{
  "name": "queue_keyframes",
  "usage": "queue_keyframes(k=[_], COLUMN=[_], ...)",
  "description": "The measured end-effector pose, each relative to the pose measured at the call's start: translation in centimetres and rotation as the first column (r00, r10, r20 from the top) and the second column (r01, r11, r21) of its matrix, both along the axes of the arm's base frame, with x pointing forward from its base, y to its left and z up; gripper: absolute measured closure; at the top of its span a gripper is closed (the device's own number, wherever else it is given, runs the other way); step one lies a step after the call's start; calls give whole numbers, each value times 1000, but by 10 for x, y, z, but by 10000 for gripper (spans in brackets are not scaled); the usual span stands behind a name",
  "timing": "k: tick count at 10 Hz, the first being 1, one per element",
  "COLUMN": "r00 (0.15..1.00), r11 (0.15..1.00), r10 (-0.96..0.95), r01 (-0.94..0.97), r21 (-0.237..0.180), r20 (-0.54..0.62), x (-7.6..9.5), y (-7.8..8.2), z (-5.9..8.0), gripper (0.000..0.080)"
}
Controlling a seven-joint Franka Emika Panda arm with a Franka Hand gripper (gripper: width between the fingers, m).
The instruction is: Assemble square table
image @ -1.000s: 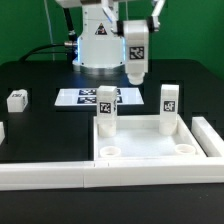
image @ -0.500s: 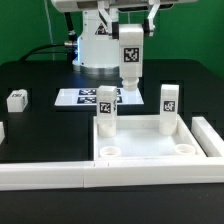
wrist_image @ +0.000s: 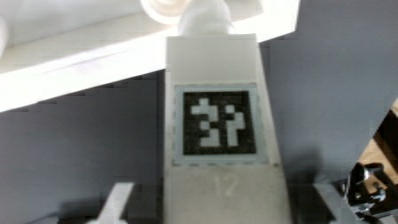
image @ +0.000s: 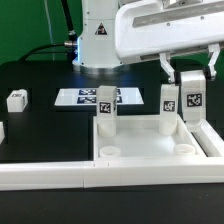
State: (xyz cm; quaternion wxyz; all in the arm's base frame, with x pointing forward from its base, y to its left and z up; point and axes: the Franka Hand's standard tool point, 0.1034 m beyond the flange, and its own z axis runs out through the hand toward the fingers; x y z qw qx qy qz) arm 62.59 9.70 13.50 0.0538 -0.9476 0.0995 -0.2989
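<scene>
The square table top (image: 150, 152), a white tray with a raised rim and round corner sockets, lies at the front of the exterior view. Two tagged white legs stand upright along its back edge, one on the left (image: 107, 108) and one to the right (image: 169, 103). My gripper (image: 190, 76) is shut on a third tagged leg (image: 190, 103), held upright just right of the right-hand standing leg, over the top's back right corner. In the wrist view this leg (wrist_image: 217, 120) fills the middle, with a finger (wrist_image: 121, 200) on either side. Another leg (image: 17, 99) lies at the exterior view's left.
The marker board (image: 88, 97) lies flat behind the table top, in front of the arm's base (image: 97, 50). A long white L-shaped rail (image: 45, 176) runs across the front and back along the right. The arm's white body (image: 160, 30) covers the upper right.
The gripper has carried the leg from above the marker board to the exterior view's right and lower, beside the right-hand standing leg. The arm's body has swung into the upper right.
</scene>
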Motion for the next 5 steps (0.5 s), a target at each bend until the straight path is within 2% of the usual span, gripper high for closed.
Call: queue_keyframes(k=[3, 5], r00=[1000, 1000], r11=[1000, 999], r10=[1, 11], r01=[-1, -11], r21=[-4, -43], r20=[-4, -14], x=[-1, -3], y=[-1, -4], z=[-2, -10], gripper=[508, 508])
